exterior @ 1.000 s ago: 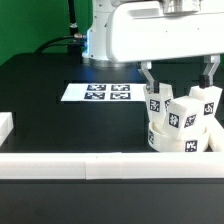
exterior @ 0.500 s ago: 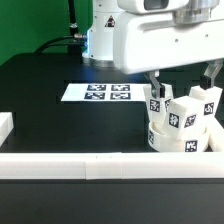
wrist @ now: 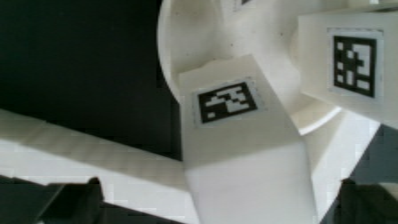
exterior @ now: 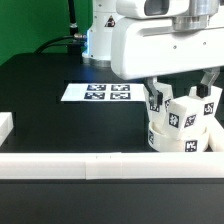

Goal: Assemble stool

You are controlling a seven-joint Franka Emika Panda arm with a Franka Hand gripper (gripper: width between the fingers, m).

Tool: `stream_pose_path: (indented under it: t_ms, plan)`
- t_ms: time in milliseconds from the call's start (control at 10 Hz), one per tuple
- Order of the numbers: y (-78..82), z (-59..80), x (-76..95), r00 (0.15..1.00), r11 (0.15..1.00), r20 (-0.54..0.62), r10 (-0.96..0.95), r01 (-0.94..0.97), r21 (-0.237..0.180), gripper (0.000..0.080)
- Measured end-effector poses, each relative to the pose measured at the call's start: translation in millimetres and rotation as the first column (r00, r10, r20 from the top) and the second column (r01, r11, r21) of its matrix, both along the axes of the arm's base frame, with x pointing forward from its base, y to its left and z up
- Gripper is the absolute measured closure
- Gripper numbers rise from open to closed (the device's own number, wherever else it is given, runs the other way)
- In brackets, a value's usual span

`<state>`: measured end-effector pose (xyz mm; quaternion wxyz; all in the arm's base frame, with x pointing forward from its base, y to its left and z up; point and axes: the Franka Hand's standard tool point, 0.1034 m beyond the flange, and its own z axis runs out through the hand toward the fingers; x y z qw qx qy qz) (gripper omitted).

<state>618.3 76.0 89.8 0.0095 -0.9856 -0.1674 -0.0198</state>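
From the exterior view's left: a white rail (exterior: 70, 163) runs along the near table (exterior: 40, 100) edge, and the marker board (exterior: 97, 93) lies flat well to the exterior view's left of my fingers, apart from everything else. Next come the stool parts. The seat (exterior: 180, 140) sits against the rail at the exterior view's right, below my fingertips, its far side hidden behind the legs and my wrist body. Three tagged legs stand on it: one leg (exterior: 155, 104) just inside my nearer finger (exterior: 149, 78), a middle leg (exterior: 181, 113) between my two fingers, and a third leg (exterior: 207, 103) by my other finger.

My gripper (exterior: 180, 82) stands wide, fingers spread to either side of the middle leg; I cannot tell whether either one touches it. Nothing is clamped.

In the wrist view the leg (wrist: 240, 130) fills the centre, tilted, its tag sharp. A second tag (wrist: 361, 65) is cut off at the edge. My fingertips (wrist: 54, 200) are only dark blurred shapes in the corners, and the seat's rim (wrist: 196, 40) curves behind the leg, mostly covered.
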Motion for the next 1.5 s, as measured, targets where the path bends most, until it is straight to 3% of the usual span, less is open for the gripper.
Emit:
stream_pose_path:
  t_ms: [500,600,700,800,1100,1500]
  plan:
    - [-7.2,-2.6,-1.6,1.000,1.000,-0.004,-0.007,0.007,-0.003,0.0178]
    - [-7.4,-2.5,-1.6,1.000,1.000,-0.004,-0.007,0.007,-0.003,0.0382]
    - [-7.6,-2.5,-1.5,1.000,1.000,-0.004,-0.008,0.008,-0.003,0.0382]
    - [-7.6,-2.5,-1.5,1.000,1.000,-0.004,-0.015,0.015,-0.003,0.0469]
    - [-8.0,-2.4,-1.4,0.995,0.995,-0.006,-0.095,0.095,0.002,0.0469]
    - [-6.2,-2.2,-1.5,0.841,0.840,-0.025,-0.541,0.542,0.017,0.0469]
